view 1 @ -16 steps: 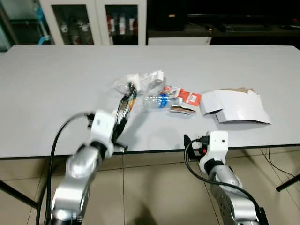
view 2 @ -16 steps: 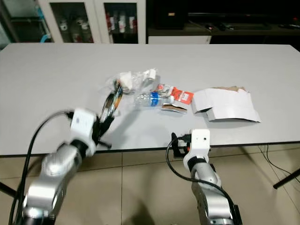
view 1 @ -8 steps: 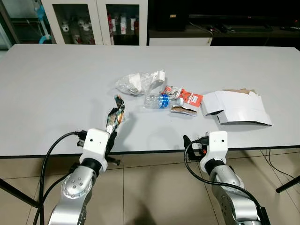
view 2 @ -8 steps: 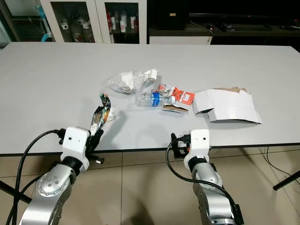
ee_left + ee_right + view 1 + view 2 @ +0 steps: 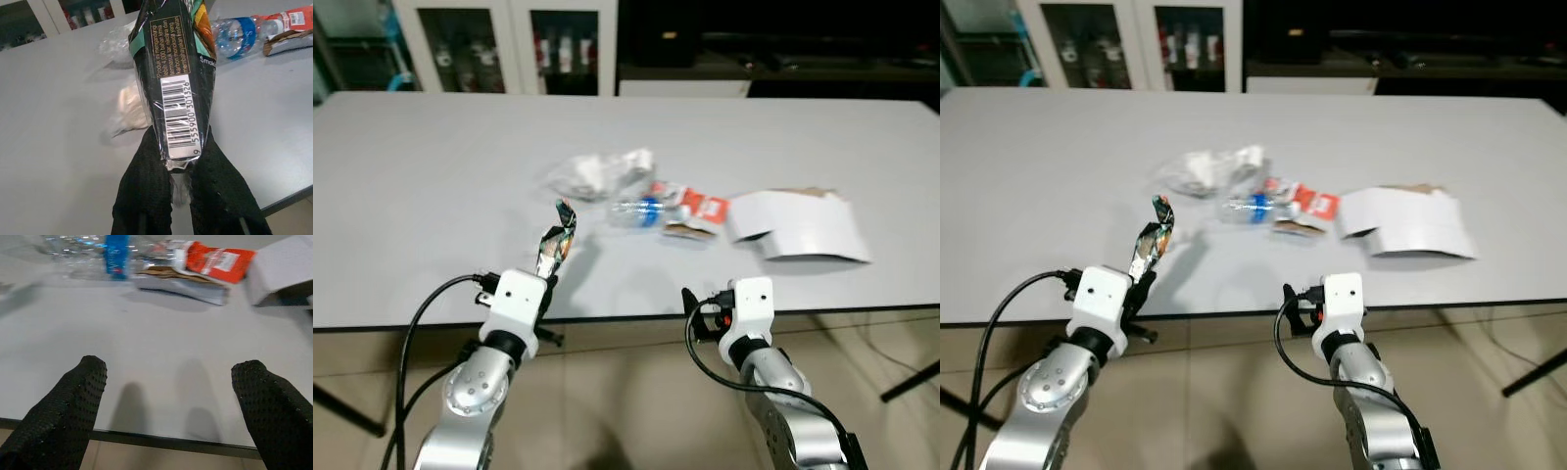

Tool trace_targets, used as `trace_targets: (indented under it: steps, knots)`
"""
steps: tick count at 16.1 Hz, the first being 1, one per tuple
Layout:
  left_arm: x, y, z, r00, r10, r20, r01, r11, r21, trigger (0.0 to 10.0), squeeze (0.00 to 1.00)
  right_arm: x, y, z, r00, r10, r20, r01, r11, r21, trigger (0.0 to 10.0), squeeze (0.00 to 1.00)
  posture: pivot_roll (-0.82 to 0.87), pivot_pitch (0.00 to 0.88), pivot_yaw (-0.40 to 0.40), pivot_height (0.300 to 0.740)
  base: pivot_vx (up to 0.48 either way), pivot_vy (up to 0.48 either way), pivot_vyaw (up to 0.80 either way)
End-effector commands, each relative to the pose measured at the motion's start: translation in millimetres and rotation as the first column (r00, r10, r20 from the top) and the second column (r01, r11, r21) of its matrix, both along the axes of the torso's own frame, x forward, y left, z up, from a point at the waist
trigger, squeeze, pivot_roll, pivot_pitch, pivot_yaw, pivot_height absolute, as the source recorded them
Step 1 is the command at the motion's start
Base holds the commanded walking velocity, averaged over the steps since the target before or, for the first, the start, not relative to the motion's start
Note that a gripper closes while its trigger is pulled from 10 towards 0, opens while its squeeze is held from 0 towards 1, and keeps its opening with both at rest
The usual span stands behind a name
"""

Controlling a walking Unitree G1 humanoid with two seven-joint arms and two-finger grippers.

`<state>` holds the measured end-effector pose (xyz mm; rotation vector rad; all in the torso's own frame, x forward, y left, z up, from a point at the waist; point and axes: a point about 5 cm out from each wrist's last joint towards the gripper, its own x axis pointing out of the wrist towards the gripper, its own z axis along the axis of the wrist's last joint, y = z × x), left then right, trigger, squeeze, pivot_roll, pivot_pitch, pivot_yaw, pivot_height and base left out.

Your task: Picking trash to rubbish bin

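Note:
My left gripper (image 5: 181, 166) is shut on a dark tobacco wrapper (image 5: 176, 83) with a barcode, which sticks up over the table's near left edge (image 5: 555, 238). More trash lies mid-table: a clear crumpled plastic bag (image 5: 597, 173), a clear bottle with a blue label (image 5: 636, 209), a red packet (image 5: 703, 206), a torn silver sachet (image 5: 186, 286) and a white cardboard box (image 5: 798, 227). My right gripper (image 5: 171, 396) is open with nothing between its fingers, just at the table's front edge, short of the sachet.
The white table (image 5: 431, 176) runs the full width, with tiled floor (image 5: 626, 411) below its front edge. Glass-door cabinets (image 5: 489, 44) stand behind it. A black cable (image 5: 416, 333) loops from my left arm.
Half a second back the left gripper pulled toward the table's near edge with the wrapper and is still moving. The view has shifted and blurred a little. The right gripper stays open in place.

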<state>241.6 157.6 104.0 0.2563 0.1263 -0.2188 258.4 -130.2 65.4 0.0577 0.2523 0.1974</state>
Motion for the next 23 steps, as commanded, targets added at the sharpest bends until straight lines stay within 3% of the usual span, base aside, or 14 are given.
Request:
trace_targets:
  steps: [1,13,19,20,23]
  knots:
    - [2.0,-4.1,2,1.000,0.000,0.004,0.000,1.000,-0.002,10.0,0.00,-1.0,-5.9,-2,1.000,-0.011,-0.015,0.010,1.000,-0.018,10.0,0.00,0.02,0.000,-0.037,0.740,0.000,-0.480,0.00]
    - [7.0,0.9,9,1.000,0.005,0.003,-0.005,1.000,0.024,10.0,0.00,-0.1,-6.9,-9,0.999,-0.033,-0.038,0.032,0.999,-0.012,10.0,0.00,0.05,0.000,-0.017,0.740,0.000,-0.480,0.00]
    - [12.1,7.9,12,0.999,0.008,-0.038,-0.007,1.000,0.030,10.0,0.00,2.5,-6.9,-11,0.996,-0.072,-0.046,0.073,0.997,0.013,10.0,0.00,0.06,0.000,0.009,0.740,0.000,0.240,0.00]
    - [12.9,6.7,19,1.000,0.000,0.007,0.000,1.000,0.010,10.0,0.00,2.2,-6.5,-11,0.996,-0.074,-0.047,0.075,0.997,0.017,10.0,0.00,0.07,0.000,0.011,0.740,0.000,0.000,0.00]
    - [14.3,6.3,24,1.000,0.009,0.025,-0.010,1.000,0.020,10.0,0.00,5.6,-0.2,-7,0.999,-0.026,-0.026,0.027,0.999,0.021,10.0,0.00,0.07,0.000,0.001,0.740,0.000,0.000,0.16]
